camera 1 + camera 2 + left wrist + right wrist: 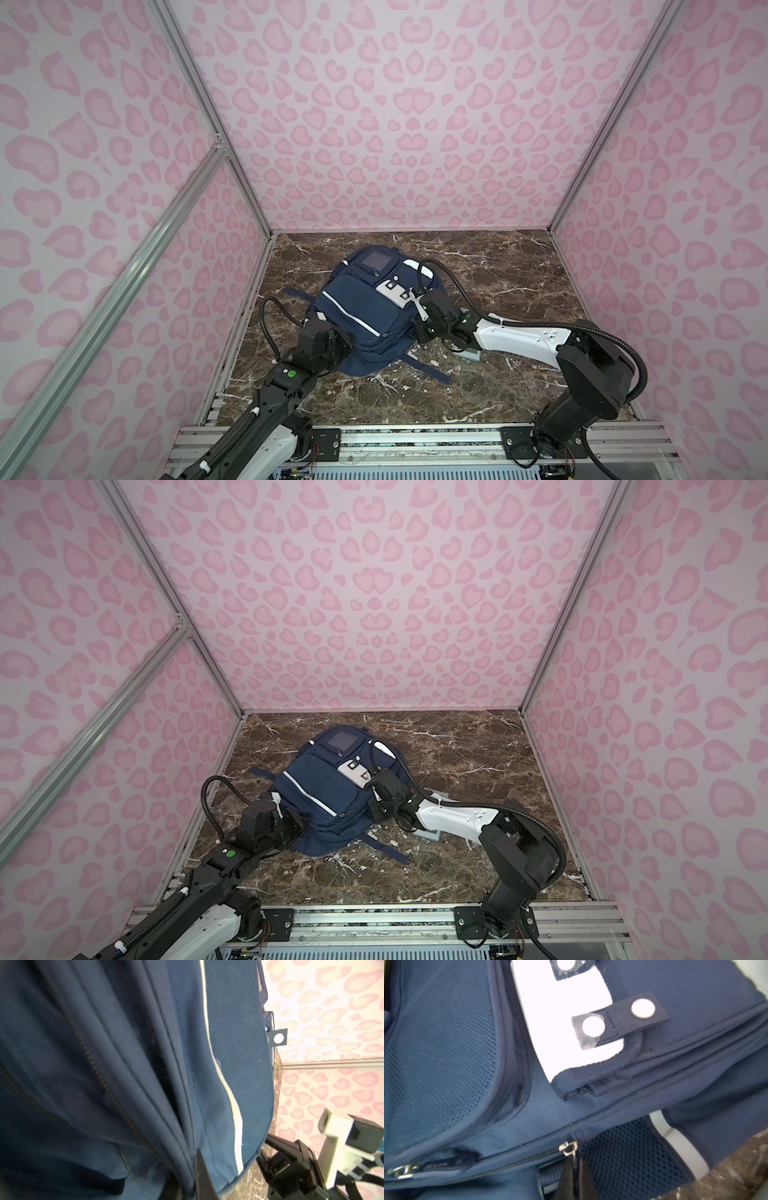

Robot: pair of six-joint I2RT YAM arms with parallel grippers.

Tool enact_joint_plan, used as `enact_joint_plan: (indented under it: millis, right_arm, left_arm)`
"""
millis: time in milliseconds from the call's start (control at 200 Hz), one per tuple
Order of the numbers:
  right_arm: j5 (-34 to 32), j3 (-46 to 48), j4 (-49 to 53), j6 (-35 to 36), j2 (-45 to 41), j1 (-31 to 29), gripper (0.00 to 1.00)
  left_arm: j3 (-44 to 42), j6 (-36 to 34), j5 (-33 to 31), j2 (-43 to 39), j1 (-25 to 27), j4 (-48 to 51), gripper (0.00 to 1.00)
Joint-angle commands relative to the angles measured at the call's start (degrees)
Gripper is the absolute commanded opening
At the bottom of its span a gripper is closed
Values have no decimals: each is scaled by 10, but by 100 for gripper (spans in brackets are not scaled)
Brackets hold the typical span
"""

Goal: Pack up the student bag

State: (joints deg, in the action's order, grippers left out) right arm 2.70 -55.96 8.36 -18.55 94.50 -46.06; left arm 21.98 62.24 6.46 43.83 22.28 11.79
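The navy bag (357, 316) lies front up on the brown marble table (519, 266), left of centre in the lower half of both top views. At its right edge, the right gripper (574, 1165) pinches a metal zipper pull (569, 1148). At its lower left edge, the left gripper (187, 1186) is closed on a fold of the bag's side. A small grey box (468, 355) sits under the right arm.

Bag (361, 316): navy backpack, white stripes, white patch; lies flat, front up, on surface (519, 266), left of surface's middle; straps (432, 371) trail toward surface's near edge.
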Motion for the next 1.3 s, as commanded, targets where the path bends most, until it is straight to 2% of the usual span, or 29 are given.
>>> enact_joint_plan:
  millis: [0,115,140,170,185,265,320,395,440,480,515,560,615,655,665,690,780,935,1065,1165,1240,1295]
  right_arm:
    - [-92,-12,50,18,8,21,0]
    - [-77,-6,36,45,-10,18,0]
    - [-75,-3,33,51,-16,18,9]
    - [-65,-1,28,60,-26,17,26]
    - [-65,0,25,64,-32,16,31]
    - [-72,9,-2,98,-68,8,50]
    - [-77,20,-45,141,-95,3,59]
    - [-47,34,-114,243,-113,5,60]
    - [-45,41,-153,306,-110,4,65]
    - [-37,41,-180,358,-98,4,64]
    - [-13,32,-178,412,-85,4,64]
    - [17,11,-157,486,-68,1,69]
    - [22,-10,-144,539,-49,-8,69]
    - [51,-19,-133,576,-39,-10,70]
    - [59,-21,-131,586,-37,-10,74]
    - [74,-22,-131,604,-33,-11,76]
    - [105,-28,-138,658,-16,-23,74]
    - [87,-44,-140,732,29,-57,71]
    - [66,-45,-178,768,58,-66,63]
    - [75,-45,-198,772,69,-68,46]
    - [85,-59,-180,770,80,-69,20]
    - [88,-77,-150,764,88,-70,10]
  left_arm:
    - [-4,-37,-13,-2,-9,32,3]
    - [-2,-54,-3,-3,-11,25,3]
    - [1,-63,-3,-3,-11,26,3]
    - [5,-73,-2,-3,-12,26,3]
    - [6,-78,0,-4,-12,26,3]
    - [21,-111,4,-3,-12,30,4]
    - [35,-135,-5,-3,-12,45,4]
    - [51,-169,-22,-2,-13,61,3]
    - [58,-182,-34,-3,-16,73,3]
    - [62,-192,-39,-3,-19,81,3]
    - [65,-197,-43,-5,-21,87,3]
    - [66,-203,-44,-6,-25,91,3]
    - [68,-208,-45,-6,-31,96,3]
    - [67,-210,-46,-4,-37,98,3]
    - [67,-211,-45,-4,-39,97,3]
    - [66,-211,-41,-2,-44,97,3]
    - [61,-210,-21,0,-56,86,3]
    - [60,-205,-16,-9,-57,82,3]
    - [64,-203,-1,-12,-57,82,3]
    - [63,-200,2,-12,-57,78,3]
    - [62,-201,-2,-7,-57,73,3]
    - [62,-201,-10,0,-58,68,3]
